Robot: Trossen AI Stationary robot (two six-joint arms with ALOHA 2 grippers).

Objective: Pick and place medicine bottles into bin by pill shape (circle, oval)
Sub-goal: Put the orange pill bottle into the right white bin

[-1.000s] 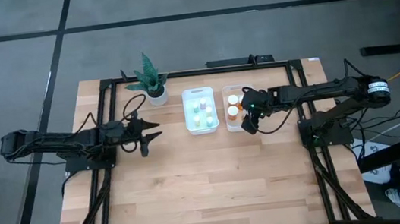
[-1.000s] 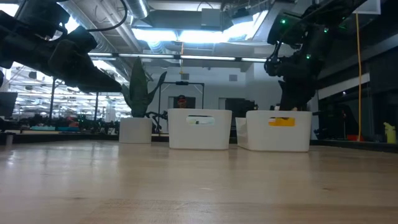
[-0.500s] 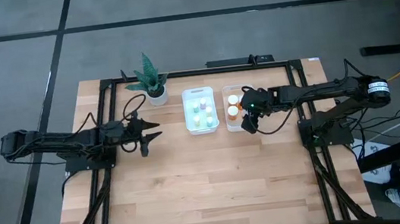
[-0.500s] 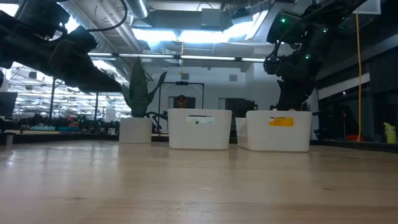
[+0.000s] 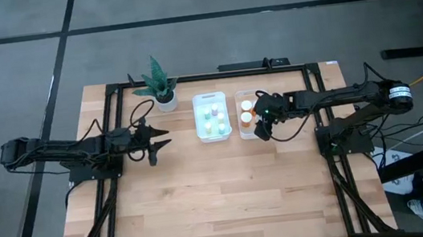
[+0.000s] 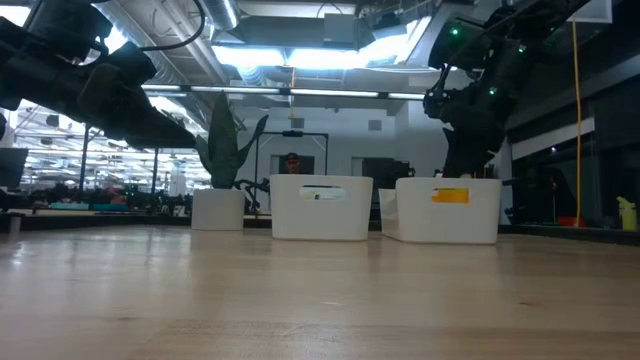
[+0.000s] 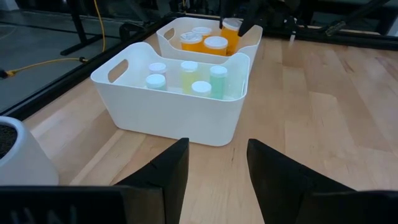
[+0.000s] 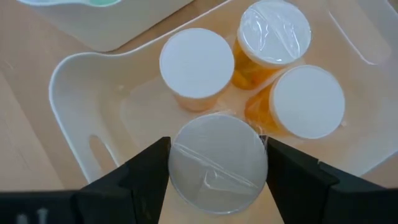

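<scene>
On the near part of the light wooden table [image 5: 220, 190] nothing stands. Farther in, the left gripper [image 5: 161, 137] hovers over the wood left of the bins, its two dark fingers spread apart and holding nothing.

In front of it stands a white plastic bin with handle slots [image 7: 177, 112]. Inside are small pale green and whitish bottles with white caps [image 7: 189, 78], all upright.

Just beside this bin, on its right side, is a second white plastic bin [image 5: 248, 117]. It holds three amber-orange bottles with white caps [image 8: 249, 68], standing close together.

The right gripper [image 8: 217, 171] is above this second bin. Its dark fingers stand on both sides of a fourth amber-orange bottle with a clear-wrapped white cap [image 8: 217, 163], and they are partly open. This bottle is at the nearer end of the bin, touching its neighbours or nearly so.

At the far edge, a green plant in a white pot [image 5: 160, 84] stands left of the bins.
</scene>
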